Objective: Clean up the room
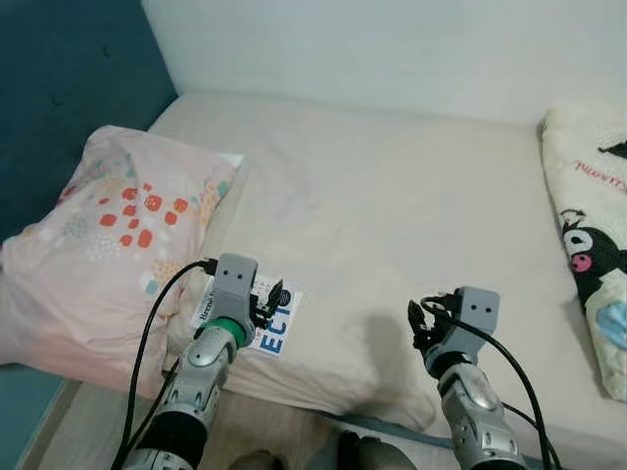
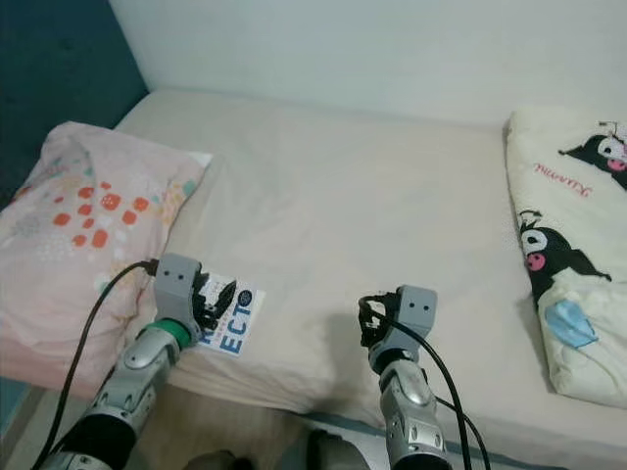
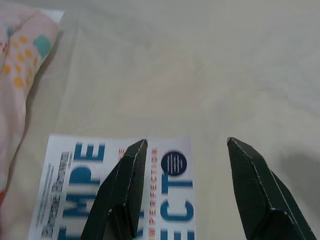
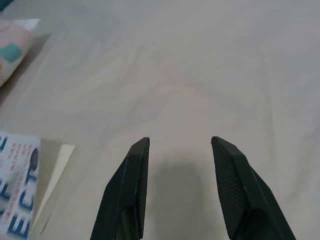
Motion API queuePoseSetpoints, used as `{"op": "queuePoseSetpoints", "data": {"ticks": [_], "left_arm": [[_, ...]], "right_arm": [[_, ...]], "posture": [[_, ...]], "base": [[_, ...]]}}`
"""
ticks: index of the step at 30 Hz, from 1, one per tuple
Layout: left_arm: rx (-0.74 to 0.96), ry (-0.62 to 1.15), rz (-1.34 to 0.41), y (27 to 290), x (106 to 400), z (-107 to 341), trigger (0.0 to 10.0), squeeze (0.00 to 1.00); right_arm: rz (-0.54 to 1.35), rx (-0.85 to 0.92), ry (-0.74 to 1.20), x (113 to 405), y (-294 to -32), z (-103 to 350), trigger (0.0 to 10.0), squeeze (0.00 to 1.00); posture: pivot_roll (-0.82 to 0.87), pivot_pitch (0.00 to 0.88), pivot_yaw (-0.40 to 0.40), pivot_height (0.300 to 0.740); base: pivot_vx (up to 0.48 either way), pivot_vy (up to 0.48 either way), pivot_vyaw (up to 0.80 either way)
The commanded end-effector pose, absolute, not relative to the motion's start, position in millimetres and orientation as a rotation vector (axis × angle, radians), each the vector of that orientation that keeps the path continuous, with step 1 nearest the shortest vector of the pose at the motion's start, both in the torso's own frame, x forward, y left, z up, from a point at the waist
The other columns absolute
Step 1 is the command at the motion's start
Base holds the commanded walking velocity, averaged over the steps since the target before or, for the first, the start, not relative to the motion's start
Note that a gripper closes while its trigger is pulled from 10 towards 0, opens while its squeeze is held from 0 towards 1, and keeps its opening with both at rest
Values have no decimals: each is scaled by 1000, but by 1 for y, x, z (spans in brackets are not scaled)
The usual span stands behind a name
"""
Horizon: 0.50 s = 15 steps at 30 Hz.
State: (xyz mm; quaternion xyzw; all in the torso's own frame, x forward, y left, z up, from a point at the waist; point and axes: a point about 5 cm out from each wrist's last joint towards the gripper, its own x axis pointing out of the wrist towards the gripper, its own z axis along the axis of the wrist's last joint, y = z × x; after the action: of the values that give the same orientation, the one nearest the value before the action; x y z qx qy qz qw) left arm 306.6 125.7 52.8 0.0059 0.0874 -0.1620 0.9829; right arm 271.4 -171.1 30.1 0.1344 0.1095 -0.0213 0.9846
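One white book with blue lettering [image 1: 277, 320] lies flat near the front edge of the beige bed sheet [image 1: 392, 215], long axis running left to right, just beside one pink patterned pillow [image 1: 93, 245]. Left gripper [image 3: 185, 150] hovers over it, fingers spread, holding nothing. Right gripper [image 4: 177, 145] likewise open, empty, over bare sheet. One cream cartoon-print blanket [image 2: 568, 255] at right.

Pink pillow [image 1: 98, 245], orange dots; white book [image 1: 279, 323], blue lettering.
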Motion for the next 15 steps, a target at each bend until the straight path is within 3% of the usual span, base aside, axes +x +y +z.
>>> {"op": "queuePoseSetpoints", "data": {"ticks": [1,7,15], "left_arm": [[17,216,-327,128,300,44,10000,0],[12,218,-330,127,299,44,10000,0],[11,221,-332,128,300,44,10000,0]], "right_arm": [[-43,278,250,267,-170,24,10000,0],[-18,300,279,266,-167,22,10000,0],[9,309,285,265,-165,23,10000,0]], "posture": [[-9,136,109,736],[-12,138,102,736],[-10,139,100,736]], "base": [[0,-330,0],[0,-329,-667],[0,-327,0]]}}
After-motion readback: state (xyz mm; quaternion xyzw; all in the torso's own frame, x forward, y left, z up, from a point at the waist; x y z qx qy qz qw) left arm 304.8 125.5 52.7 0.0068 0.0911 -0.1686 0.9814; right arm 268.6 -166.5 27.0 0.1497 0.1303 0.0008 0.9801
